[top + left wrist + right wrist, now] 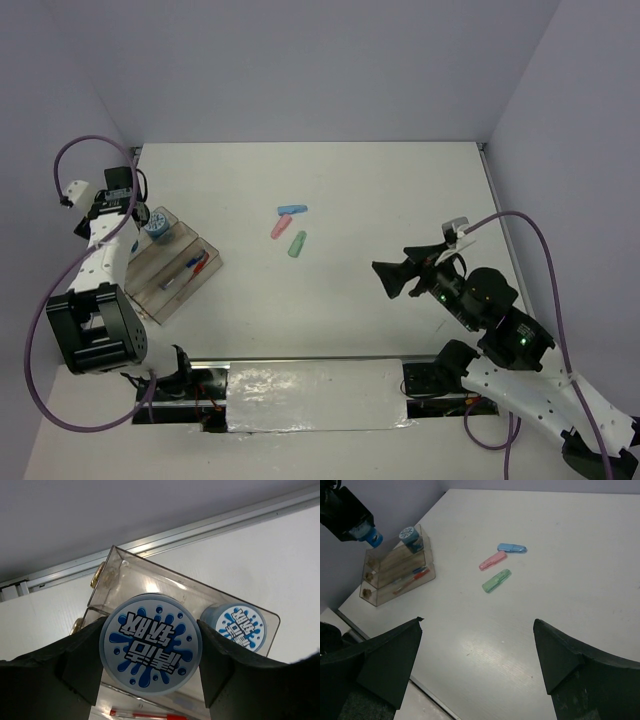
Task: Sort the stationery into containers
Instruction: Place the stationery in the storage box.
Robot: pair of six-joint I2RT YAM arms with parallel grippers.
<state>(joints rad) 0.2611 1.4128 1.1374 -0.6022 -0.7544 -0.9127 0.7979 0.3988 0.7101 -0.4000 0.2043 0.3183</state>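
My left gripper (150, 626) is shut on a round blue-white tub (150, 645), holding it just above the far end of the clear tray (150, 580). In the tray's end compartment a second tub (240, 626) stands upright. Red and blue pens (190, 270) lie in the opposite end compartment. On the open table lie the blue (292, 210), pink (281, 227) and green (297, 244) capsules. My right gripper (390, 262) hangs open and empty well to their right. The right wrist view shows the tray (395, 587), the held tub (370, 536) and the green capsule (496, 580).
The tray sits at the table's left side, close to the left wall. The table's left edge runs just beside it. Both arm bases and a shiny strip (310, 395) line the near edge.
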